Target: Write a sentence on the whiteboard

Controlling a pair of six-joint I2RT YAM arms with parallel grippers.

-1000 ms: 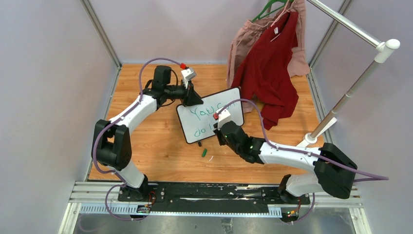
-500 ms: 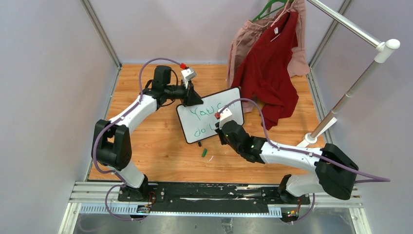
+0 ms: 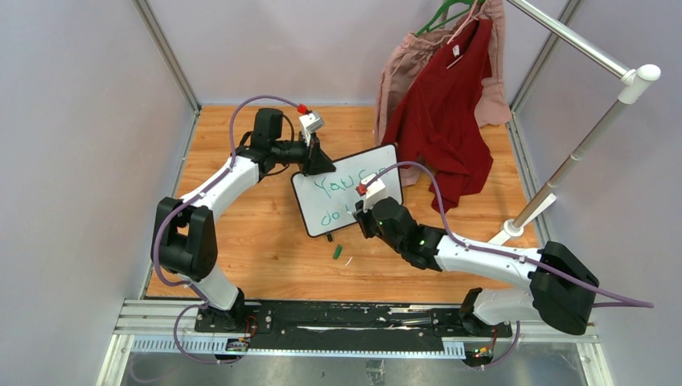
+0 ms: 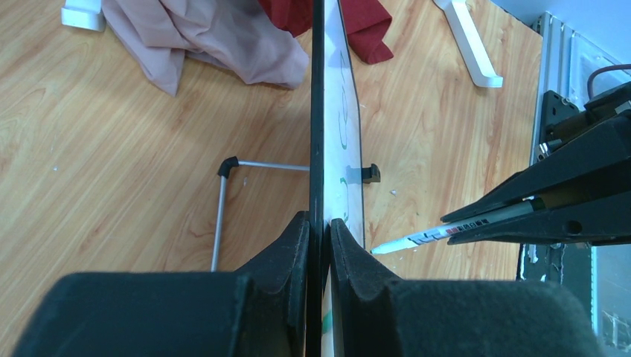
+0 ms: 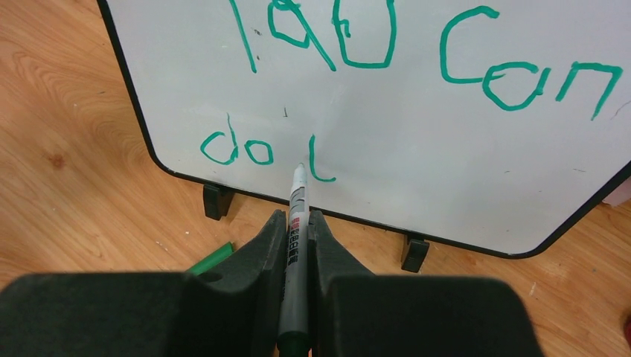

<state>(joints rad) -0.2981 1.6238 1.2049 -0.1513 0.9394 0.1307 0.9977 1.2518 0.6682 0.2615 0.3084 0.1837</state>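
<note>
Just beyond the right gripper (image 5: pixel 297 220) and its marker (image 5: pixel 298 190) stands the whiteboard (image 5: pixel 424 141).

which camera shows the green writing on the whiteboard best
Right wrist: the sentence faces it, readable as "You can", "do" and one started stroke. Top external shows it small, partly behind the right arm. Left wrist sees the whiteboard edge-on, only green slivers.

arms (image 3: pixel 221 181): white links, black joints | cables (image 3: pixel 257 99): purple, red-tipped | wrist cameras (image 3: pixel 311 122): white | tool fingers (image 4: pixel 294 249): black
</note>
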